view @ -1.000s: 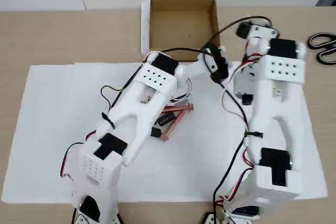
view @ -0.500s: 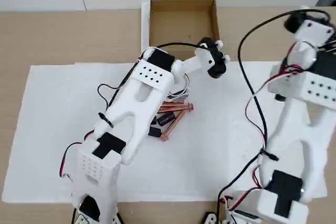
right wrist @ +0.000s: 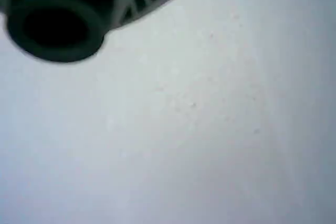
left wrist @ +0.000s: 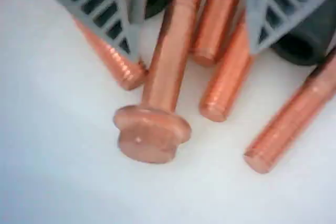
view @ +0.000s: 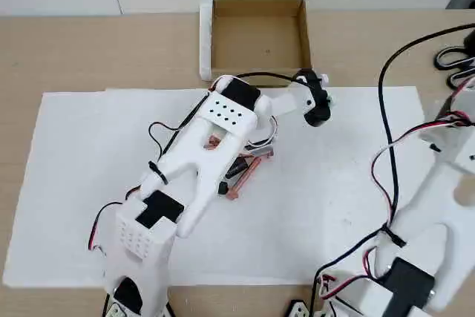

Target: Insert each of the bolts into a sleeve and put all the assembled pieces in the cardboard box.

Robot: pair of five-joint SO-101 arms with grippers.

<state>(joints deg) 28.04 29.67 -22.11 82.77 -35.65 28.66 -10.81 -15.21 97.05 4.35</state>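
Currently I am at the bolt pick-up step. My left end effector [left wrist: 191, 51] hangs low over the bolts [left wrist: 226, 77] on the white sheet [view: 89, 154], jaws wide, straddling the flanged bolt [left wrist: 157, 103]. My right end effector [right wrist: 97, 1] grips a black sleeve [right wrist: 52, 27] above the sheet. Next move should be: close on one shank only, lift, align to the sleeve bore. The cardboard box [view: 304, 35] stands on the tabletop beyond the sheet.
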